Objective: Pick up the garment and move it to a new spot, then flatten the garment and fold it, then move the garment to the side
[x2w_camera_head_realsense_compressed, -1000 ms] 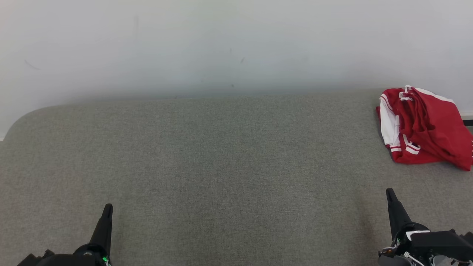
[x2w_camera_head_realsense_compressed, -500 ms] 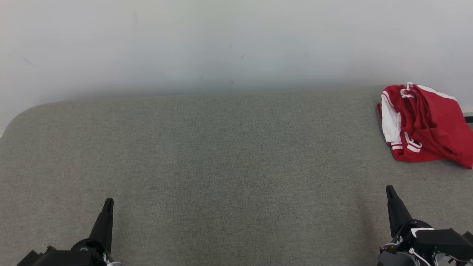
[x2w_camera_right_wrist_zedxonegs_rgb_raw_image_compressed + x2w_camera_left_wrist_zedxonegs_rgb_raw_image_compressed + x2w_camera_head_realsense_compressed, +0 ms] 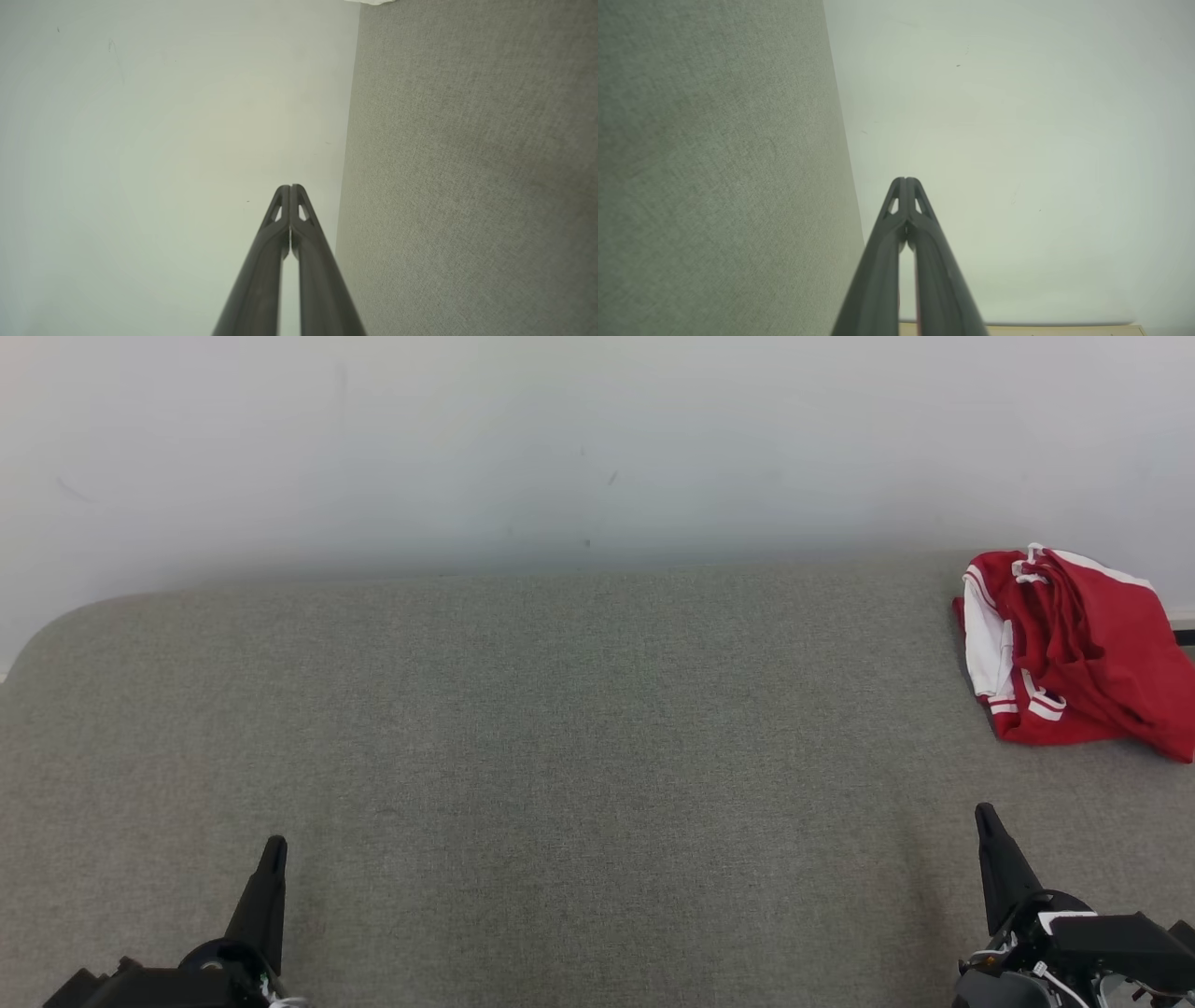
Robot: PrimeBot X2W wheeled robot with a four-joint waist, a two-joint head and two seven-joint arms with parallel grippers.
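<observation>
The garment (image 3: 1074, 649) is a crumpled red piece with white trim, lying at the far right of the grey fabric surface (image 3: 579, 756), close to the wall. My left gripper (image 3: 274, 847) sits at the lower left, shut, with nothing held. My right gripper (image 3: 983, 814) sits at the lower right, also shut and empty, well short of the garment. In the left wrist view the left gripper (image 3: 906, 179) has its fingertips pressed together. The right gripper (image 3: 290, 186) looks the same in the right wrist view.
A pale wall (image 3: 597, 439) rises straight behind the grey surface. The surface's far left corner (image 3: 56, 635) is rounded. A strip of wooden floor (image 3: 1017, 329) shows at the bottom of the left wrist view.
The head view shifted slightly, so the whole scene sits a little higher than a second ago. The garment and both grippers have held still since half a second ago.
</observation>
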